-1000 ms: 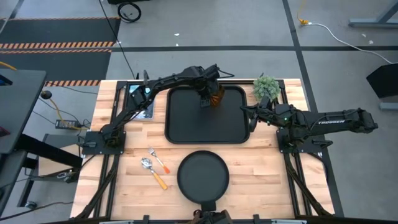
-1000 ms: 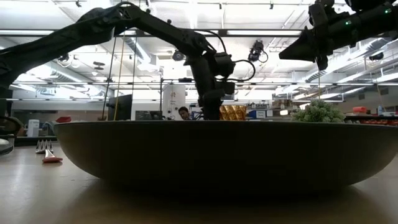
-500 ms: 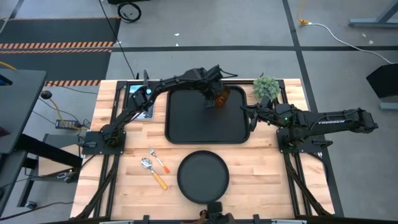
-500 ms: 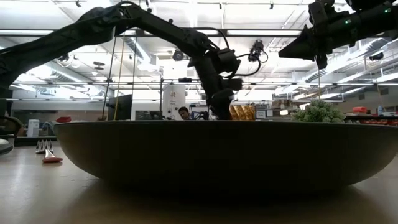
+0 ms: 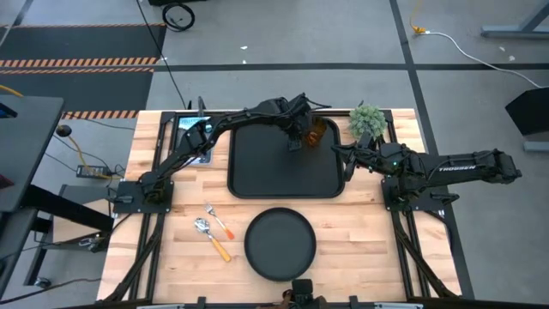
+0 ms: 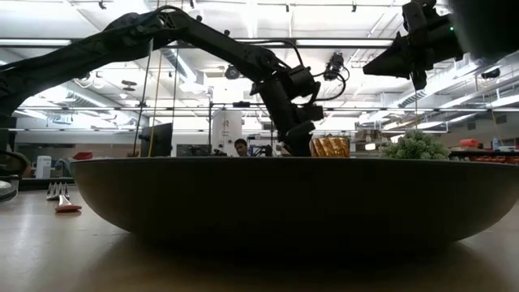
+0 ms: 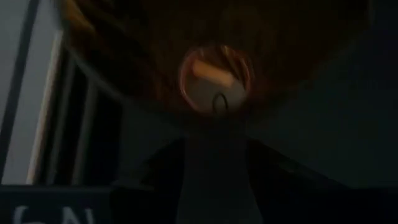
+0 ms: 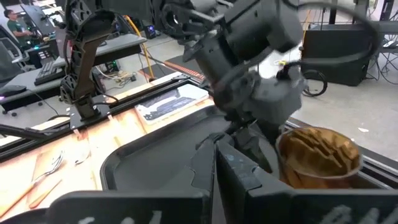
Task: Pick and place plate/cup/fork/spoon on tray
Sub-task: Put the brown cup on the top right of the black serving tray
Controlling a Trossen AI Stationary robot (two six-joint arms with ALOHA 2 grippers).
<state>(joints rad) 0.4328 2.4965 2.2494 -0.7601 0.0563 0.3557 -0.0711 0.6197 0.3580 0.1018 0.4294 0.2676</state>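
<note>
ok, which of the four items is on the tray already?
The cup, at the tray's far right corner by the left gripper. Plate, fork and spoon lie on the table.

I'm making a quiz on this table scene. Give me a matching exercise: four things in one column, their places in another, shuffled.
Things:
1. cup
2. plate
3. spoon
4. plant

Places:
A. on bare wood, near edge, below the tray
B. in the tray's far right corner
C. beside the fork
D. off the tray, past its far right corner

Pairs: 1-B, 2-A, 3-C, 4-D
</note>
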